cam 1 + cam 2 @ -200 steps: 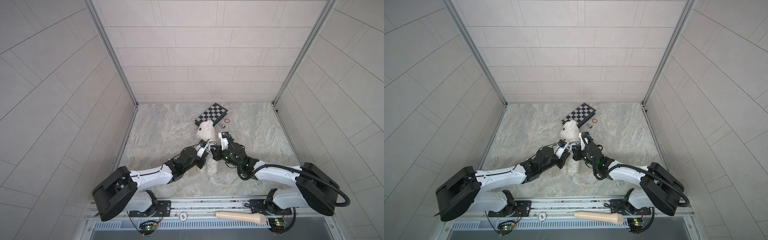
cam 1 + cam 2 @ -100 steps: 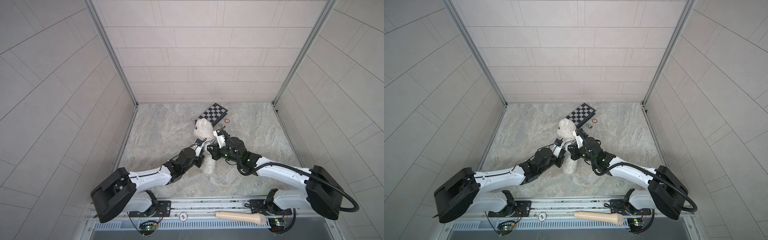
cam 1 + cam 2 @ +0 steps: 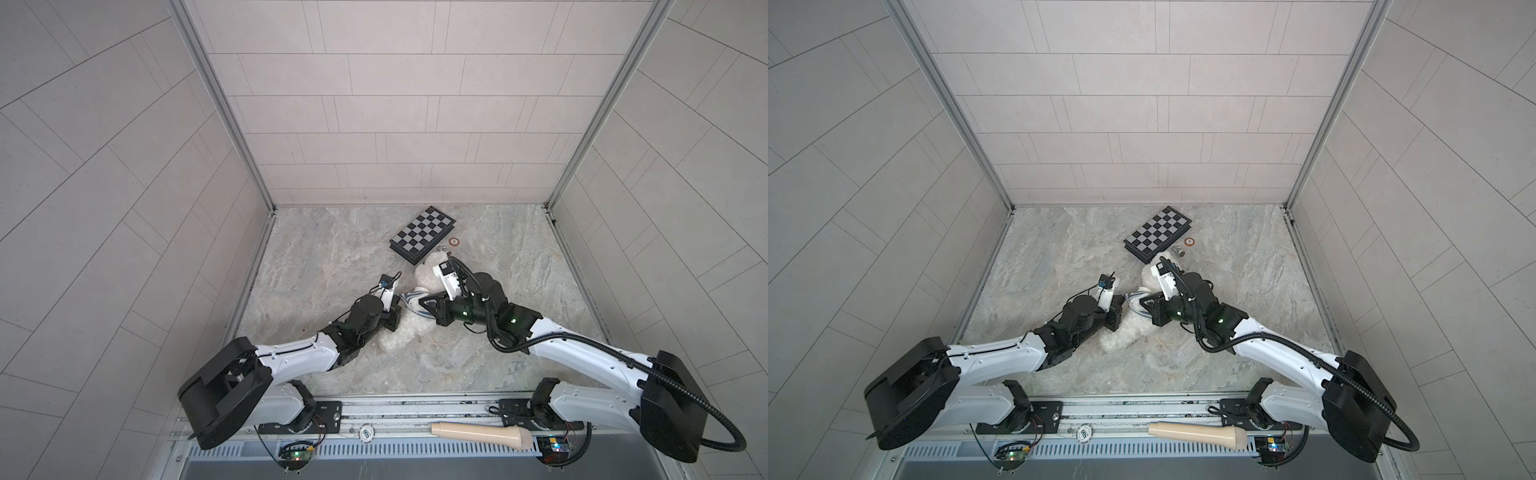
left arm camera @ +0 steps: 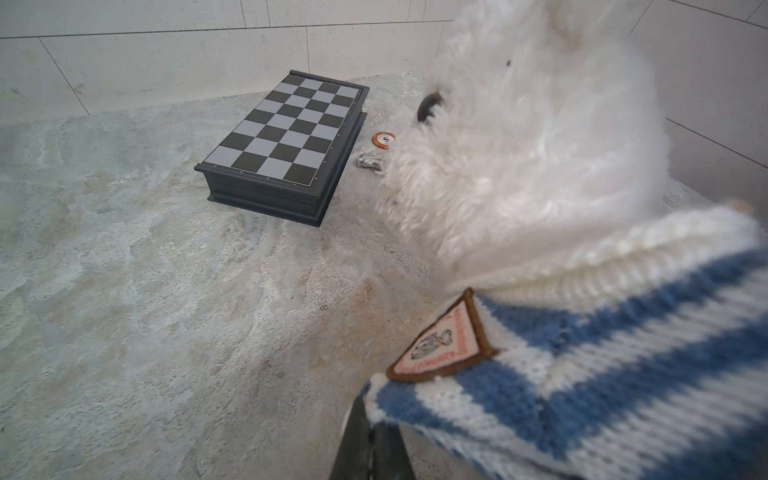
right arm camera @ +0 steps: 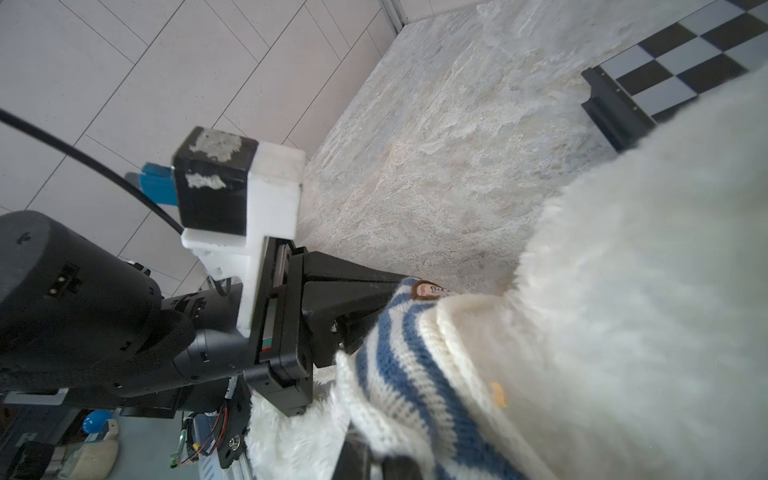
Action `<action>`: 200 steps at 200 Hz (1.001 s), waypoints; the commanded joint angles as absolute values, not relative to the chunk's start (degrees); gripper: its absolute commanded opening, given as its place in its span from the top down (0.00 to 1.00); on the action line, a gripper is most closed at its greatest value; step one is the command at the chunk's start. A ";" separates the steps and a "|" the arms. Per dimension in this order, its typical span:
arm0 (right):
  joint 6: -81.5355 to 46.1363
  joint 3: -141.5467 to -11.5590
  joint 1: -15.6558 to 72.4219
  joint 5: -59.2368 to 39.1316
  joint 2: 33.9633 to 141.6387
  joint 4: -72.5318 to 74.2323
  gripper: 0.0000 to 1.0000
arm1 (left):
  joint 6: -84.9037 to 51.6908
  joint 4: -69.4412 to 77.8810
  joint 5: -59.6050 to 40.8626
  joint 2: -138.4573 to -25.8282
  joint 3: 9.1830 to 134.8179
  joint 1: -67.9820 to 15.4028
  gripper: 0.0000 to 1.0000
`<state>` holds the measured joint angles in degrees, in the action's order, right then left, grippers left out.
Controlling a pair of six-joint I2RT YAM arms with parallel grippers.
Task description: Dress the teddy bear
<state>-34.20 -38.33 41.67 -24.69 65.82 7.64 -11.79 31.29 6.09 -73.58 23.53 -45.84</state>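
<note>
Teddy bear mid worktop, lying between arms, head toward far chessboard. Striped sweater bunched high, collar under head. Left pincer clamped on sweater hem beside crest badge. Right pincer clamped on opposite edge. Likely purpose: stretch opening, drag knit down body. Badge lettering blurred, unreadable. Poker chip mark too small.

Pale tiled walls close three sides of a marbled grey-beige surface, with metal posts in the corners, under even light.
</note>
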 commanded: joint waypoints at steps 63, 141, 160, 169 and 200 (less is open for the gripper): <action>-40.78 -35.91 36.80 -35.24 64.44 20.18 1.00 | -10.78 29.25 8.56 -73.15 21.97 -46.23 1.00; -42.72 -32.31 33.33 -35.50 66.64 24.52 1.00 | -12.94 25.80 -1.04 -67.33 22.41 -49.75 1.00; -42.67 -31.24 32.44 -35.38 67.60 25.41 1.00 | -14.69 24.91 -2.89 -65.52 21.99 -49.76 0.99; -42.63 -31.02 32.18 -35.63 68.20 25.83 1.00 | -15.03 24.04 -2.76 -65.31 22.01 -49.73 0.98; -40.04 -31.34 31.77 -37.54 70.40 22.84 0.90 | -16.21 24.82 -2.71 -67.92 21.24 -49.67 1.00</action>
